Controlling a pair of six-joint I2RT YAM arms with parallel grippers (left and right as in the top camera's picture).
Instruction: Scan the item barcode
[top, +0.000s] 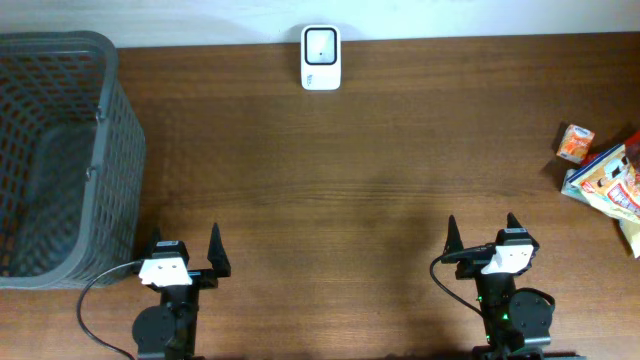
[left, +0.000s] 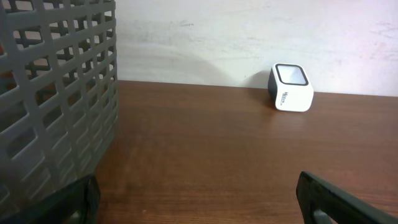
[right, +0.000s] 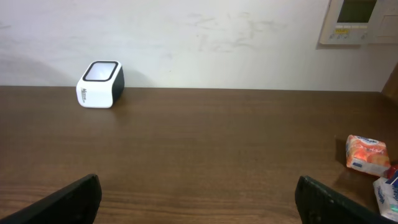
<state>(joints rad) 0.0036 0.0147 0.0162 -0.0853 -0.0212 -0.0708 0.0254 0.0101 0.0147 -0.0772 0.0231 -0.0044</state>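
The white barcode scanner stands at the table's far edge, its window facing up; it also shows in the left wrist view and the right wrist view. A small orange packet lies at the far right, beside colourful snack bags partly cut off by the frame edge. My left gripper and right gripper rest at the near edge, both open with only bare table between their fingers, far from scanner and items.
A dark grey mesh basket fills the left side, close to my left gripper. A white wall with a mounted control panel rises behind the brown wooden table.
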